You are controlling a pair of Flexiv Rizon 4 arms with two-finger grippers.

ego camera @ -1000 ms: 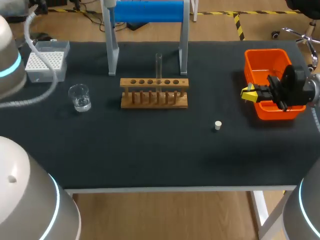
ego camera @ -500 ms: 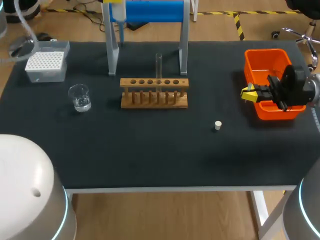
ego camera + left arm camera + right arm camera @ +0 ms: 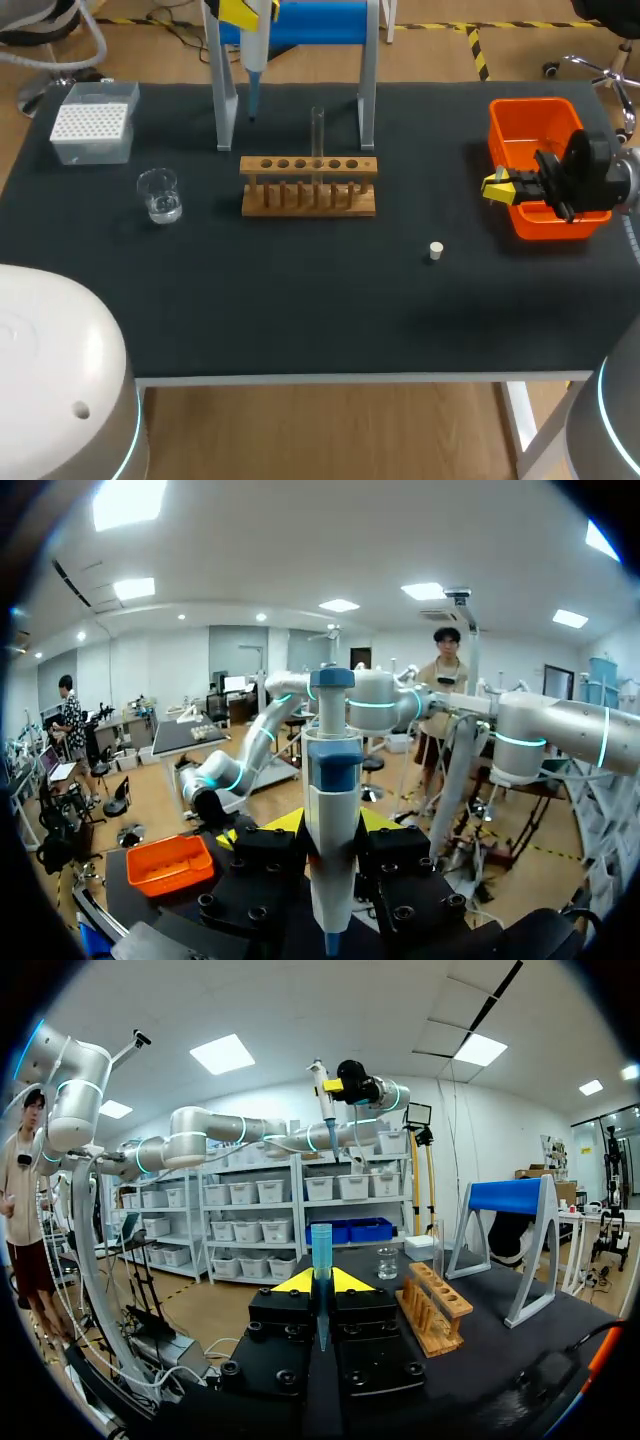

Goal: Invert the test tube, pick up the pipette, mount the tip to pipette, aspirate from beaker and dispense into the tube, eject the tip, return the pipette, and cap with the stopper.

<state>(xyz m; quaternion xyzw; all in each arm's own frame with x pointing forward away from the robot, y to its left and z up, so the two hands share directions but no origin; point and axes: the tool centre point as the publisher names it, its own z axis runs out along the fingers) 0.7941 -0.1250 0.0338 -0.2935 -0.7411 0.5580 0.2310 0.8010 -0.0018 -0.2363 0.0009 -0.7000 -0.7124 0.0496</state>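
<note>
My left gripper hangs at the back of the table, by the left part of the blue-topped stand, shut on the pipette, which points down. In the left wrist view the pipette stands upright between the yellow fingers of that gripper. An upright test tube sits in the wooden rack. My right gripper is at the near left corner of the orange bin; its own view shows that gripper shut on a blue pipette tip. The white stopper lies on the mat.
A glass beaker with some liquid stands left of the rack. The tip box sits at the back left corner. The stand's grey legs rise behind the rack.
My left arm has carried the pipette to the right, toward the stand. The right arm has kept still.
</note>
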